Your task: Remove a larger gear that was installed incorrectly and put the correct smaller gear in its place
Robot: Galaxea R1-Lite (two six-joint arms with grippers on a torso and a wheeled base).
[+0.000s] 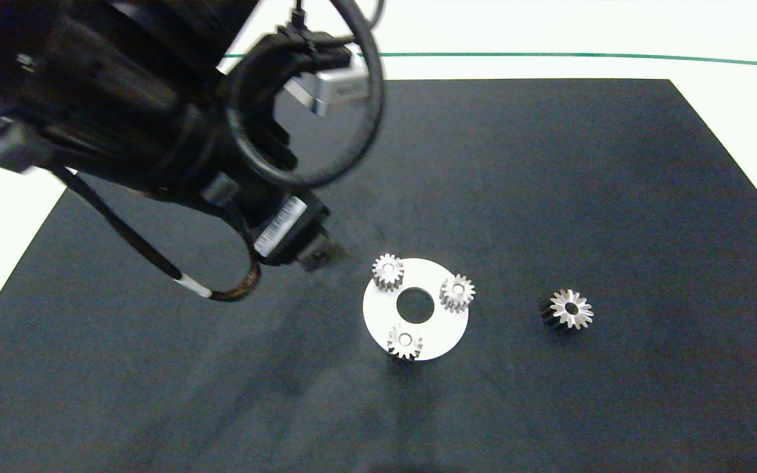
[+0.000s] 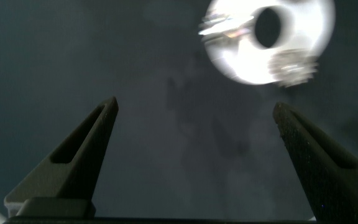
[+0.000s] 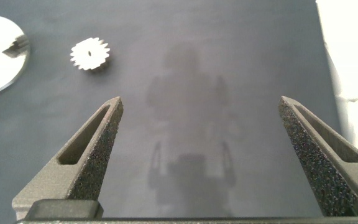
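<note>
1. The left arm (image 1: 122, 112) is seen nearest the head camera, reaching in over the black mat (image 1: 549, 164) with a looped cable around its wrist.
2. The left gripper (image 2: 194, 134) is held wide, its two grey fingers (image 2: 82, 152) spread well apart with nothing but bare mat between them.
3. Just beyond the left gripper's fingertips a white disc (image 1: 444, 328) with a round centre hole is laid flat on the mat.
4. Three small blunt-toothed gears are seated on the disc around the hole: the smaller gear (image 1: 388, 270) on the rim closest to the left gripper, a second gear (image 1: 457, 292) on the far side from it, and a third gear (image 1: 405, 343) at the edge toward the head camera.
5. Farther out from the left gripper, past the disc and apart from it, the larger gear (image 1: 570, 309) with pointed star-like teeth is lying on the mat.
6. The right gripper (image 3: 201, 134) is likewise held wide and empty above bare mat; the larger gear is seen ahead of it and off to one side, with the disc's edge beyond.
7. White table (image 1: 713, 39) with a green line (image 1: 549, 55) is shown past the mat.
</note>
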